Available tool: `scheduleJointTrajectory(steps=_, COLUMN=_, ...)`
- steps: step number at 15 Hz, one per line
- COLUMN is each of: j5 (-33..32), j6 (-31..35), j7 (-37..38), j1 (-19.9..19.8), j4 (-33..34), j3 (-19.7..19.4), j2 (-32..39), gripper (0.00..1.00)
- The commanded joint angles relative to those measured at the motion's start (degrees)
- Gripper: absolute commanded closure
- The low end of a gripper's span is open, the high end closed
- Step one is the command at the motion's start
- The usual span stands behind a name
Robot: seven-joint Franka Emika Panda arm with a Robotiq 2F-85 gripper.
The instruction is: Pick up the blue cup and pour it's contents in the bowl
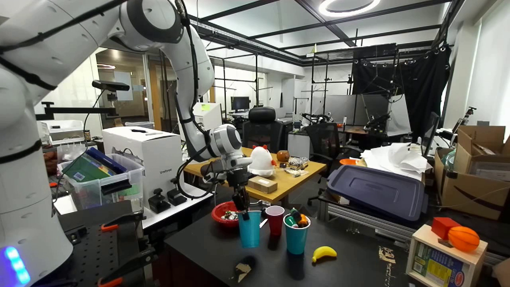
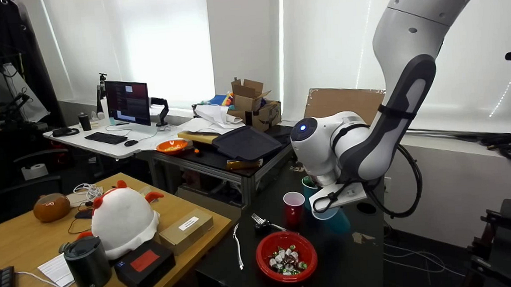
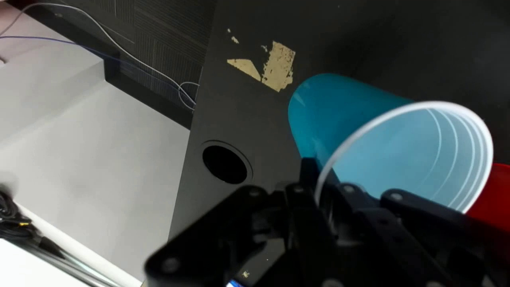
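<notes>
The blue cup [image 1: 250, 231] is light turquoise with a white rim. My gripper [image 1: 243, 215] is shut on its rim and holds it a little above the black table. The cup also shows in an exterior view [image 2: 336, 222], leaning, partly behind the wrist. In the wrist view the cup [image 3: 338, 107] has its mouth toward the camera; the inside that shows is bare, and its bottom is hidden. The fingers [image 3: 318, 171] pinch the near rim. The red bowl [image 1: 217, 220] stands beside the cup, and it also shows in an exterior view [image 2: 263, 253], holding several wrapped candies [image 2: 286, 261].
A small red cup [image 1: 275, 223] and a teal cup [image 1: 296, 240] full of toys stand close to the held cup. A banana [image 1: 324, 252] lies near the teal cup. Forks [image 2: 238, 248] lie by the bowl. A wooden table [image 2: 212, 242] adjoins.
</notes>
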Motion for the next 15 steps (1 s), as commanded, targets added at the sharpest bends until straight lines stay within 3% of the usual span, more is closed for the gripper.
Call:
scheduleJointTrajectory(steps=1, j5=0.60, j6=5.47, j7=4.30, j1=0.50, j4=-5.24, j3=-1.96, j2=-2.94, gripper=0.99)
scheduleJointTrajectory(steps=8, j5=-0.62, j6=15.07, j7=13.71, j1=2.83, j4=-11.24, j3=-6.87, j2=-5.16, gripper=0.99)
scheduleJointTrajectory(steps=15, j5=-0.20, j6=17.46, j7=16.15, j1=3.97, j4=-11.37, j3=-8.78, j2=-5.23, gripper=0.99)
